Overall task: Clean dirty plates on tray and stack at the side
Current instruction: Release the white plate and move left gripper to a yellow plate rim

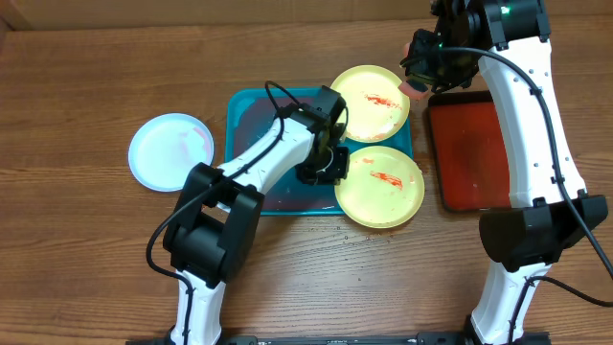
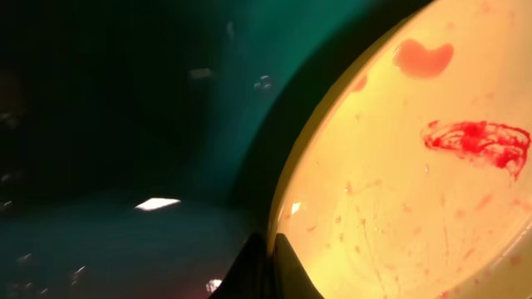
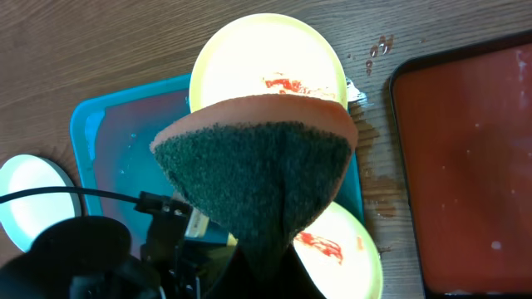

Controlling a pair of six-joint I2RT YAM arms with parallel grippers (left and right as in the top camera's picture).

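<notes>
Plate (image 1: 388, 196) rim pinched, left hand (image 1: 332, 167) closed

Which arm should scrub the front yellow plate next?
Right. The right hand holds the sponge; the left hand is shut on the rim of the front yellow plate, apparently steadying it.

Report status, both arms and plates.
Left gripper shut on near plate rim. Right gripper holding sponge by far plate. Both plates smeared red, on tray. Nothing blocking.
</notes>
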